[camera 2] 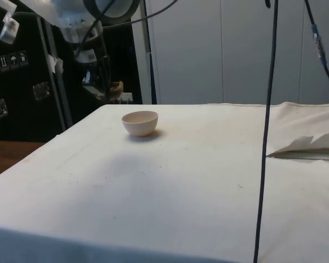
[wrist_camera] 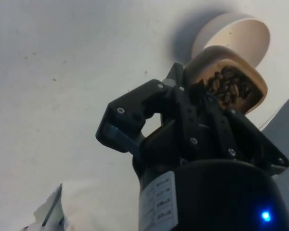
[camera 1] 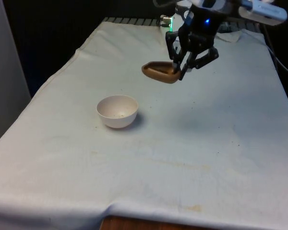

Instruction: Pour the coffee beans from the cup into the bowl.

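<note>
My gripper [camera 1: 178, 71] is shut on the rim of a brown cup [camera 1: 159, 72] and holds it in the air, tilted, with its mouth towards the front view's left. In the wrist view the cup [wrist_camera: 226, 79] has dark coffee beans [wrist_camera: 229, 87] inside, and the fingers [wrist_camera: 195, 103] clamp its near wall. A white bowl [camera 1: 117, 111] stands upright on the cloth, nearer the camera and to the front view's left of the cup. The side view has the cup [camera 2: 117, 87] hanging to the left of and above the bowl [camera 2: 140, 122]. The wrist view places the bowl [wrist_camera: 238, 30] just beyond the cup.
The white cloth [camera 1: 197, 143] covers the table down to its wooden front edge [camera 1: 134, 224]. A folded white sheet [camera 2: 310, 145] lies at the side view's right, and a black cable [camera 2: 266, 131] hangs in front of it. A crumpled white piece [camera 1: 229, 36] lies near the far end.
</note>
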{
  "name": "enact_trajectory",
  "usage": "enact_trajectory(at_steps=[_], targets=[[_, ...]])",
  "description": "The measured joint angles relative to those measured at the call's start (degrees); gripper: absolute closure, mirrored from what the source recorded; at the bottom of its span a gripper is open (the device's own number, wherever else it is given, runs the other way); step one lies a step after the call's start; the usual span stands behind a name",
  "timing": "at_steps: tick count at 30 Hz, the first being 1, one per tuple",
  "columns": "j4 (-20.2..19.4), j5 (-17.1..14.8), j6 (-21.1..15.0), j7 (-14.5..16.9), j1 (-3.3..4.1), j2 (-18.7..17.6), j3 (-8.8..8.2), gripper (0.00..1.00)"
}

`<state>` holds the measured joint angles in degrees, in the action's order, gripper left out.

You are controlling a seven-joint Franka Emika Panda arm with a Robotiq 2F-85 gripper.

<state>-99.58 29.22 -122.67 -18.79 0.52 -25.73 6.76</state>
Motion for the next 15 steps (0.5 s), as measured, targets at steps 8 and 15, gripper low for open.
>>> enact_trajectory(at_steps=[8,15], targets=[[-0.3,-0.2,-1.1,1.9,-0.63,0.0,-2.18,0.97],[-0.3,-0.5,-1.6,3.5,-1.03,-0.1,-3.78,0.97]])
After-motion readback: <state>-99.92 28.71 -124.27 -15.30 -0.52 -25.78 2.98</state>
